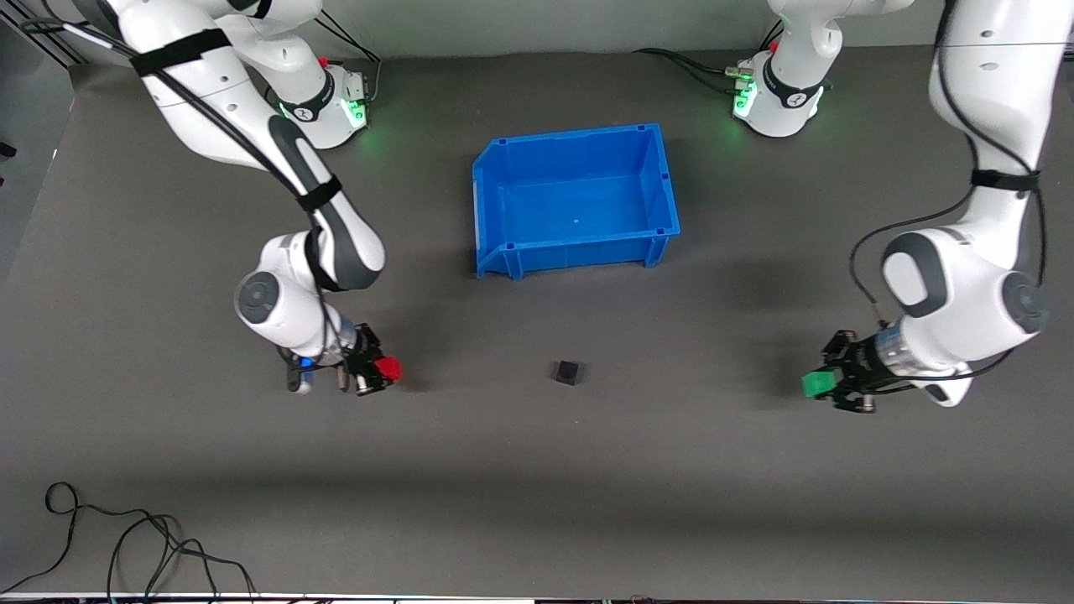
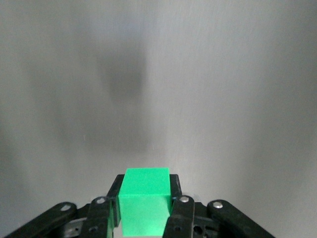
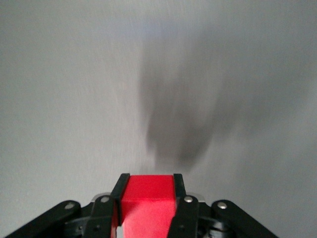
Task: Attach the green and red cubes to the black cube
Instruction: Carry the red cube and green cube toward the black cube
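Observation:
The black cube [image 1: 568,372] lies alone on the grey table, nearer the front camera than the blue bin. My right gripper [image 1: 384,370] is shut on the red cube [image 1: 388,368] [image 3: 147,201], held low over the table toward the right arm's end. My left gripper [image 1: 825,383] is shut on the green cube [image 1: 815,384] [image 2: 145,198], low over the table toward the left arm's end. Both cubes point inward toward the black cube, each well apart from it. In each wrist view the two fingers press the cube's side faces.
An open blue bin [image 1: 495,184] with nothing in it stands mid-table, farther from the front camera than the black cube. A loose black cable [image 1: 126,537] curls near the table's front edge at the right arm's end.

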`<move>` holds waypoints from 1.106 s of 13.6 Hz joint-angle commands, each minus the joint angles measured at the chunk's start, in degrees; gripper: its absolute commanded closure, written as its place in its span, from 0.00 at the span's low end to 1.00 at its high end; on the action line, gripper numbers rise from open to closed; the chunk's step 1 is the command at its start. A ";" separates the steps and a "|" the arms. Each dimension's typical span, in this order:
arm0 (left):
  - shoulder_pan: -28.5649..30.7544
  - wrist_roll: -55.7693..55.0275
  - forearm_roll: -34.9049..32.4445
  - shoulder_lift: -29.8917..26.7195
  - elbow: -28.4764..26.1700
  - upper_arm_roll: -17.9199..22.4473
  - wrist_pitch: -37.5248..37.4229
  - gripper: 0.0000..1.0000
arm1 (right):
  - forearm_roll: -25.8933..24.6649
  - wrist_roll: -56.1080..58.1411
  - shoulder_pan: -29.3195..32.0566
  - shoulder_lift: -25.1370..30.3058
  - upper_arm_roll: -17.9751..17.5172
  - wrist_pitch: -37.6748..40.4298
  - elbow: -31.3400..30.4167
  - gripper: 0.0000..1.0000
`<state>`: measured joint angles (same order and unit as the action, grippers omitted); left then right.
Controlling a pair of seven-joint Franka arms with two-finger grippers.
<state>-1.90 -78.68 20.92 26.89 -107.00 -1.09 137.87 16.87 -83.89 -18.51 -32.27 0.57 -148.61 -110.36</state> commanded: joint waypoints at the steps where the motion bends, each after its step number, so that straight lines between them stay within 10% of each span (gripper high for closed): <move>1: -5.73 -8.91 -0.09 3.51 4.68 0.65 -0.23 0.73 | 0.44 -8.89 -2.40 -1.39 1.01 4.64 5.41 1.00; 7: -17.24 -19.04 -0.97 10.18 11.09 1.00 3.99 0.73 | -11.49 -31.74 -8.12 -6.03 0.92 13.06 16.46 1.00; 15: -26.74 -27.75 -5.36 18.11 19.63 1.00 4.17 0.72 | -14.50 -47.40 -14.71 -12.55 0.92 21.88 28.70 1.00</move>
<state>-26.22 -104.02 16.47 43.16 -89.76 -1.24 142.42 4.20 -126.60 -31.17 -42.38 0.75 -128.60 -85.57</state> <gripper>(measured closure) 0.630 0.608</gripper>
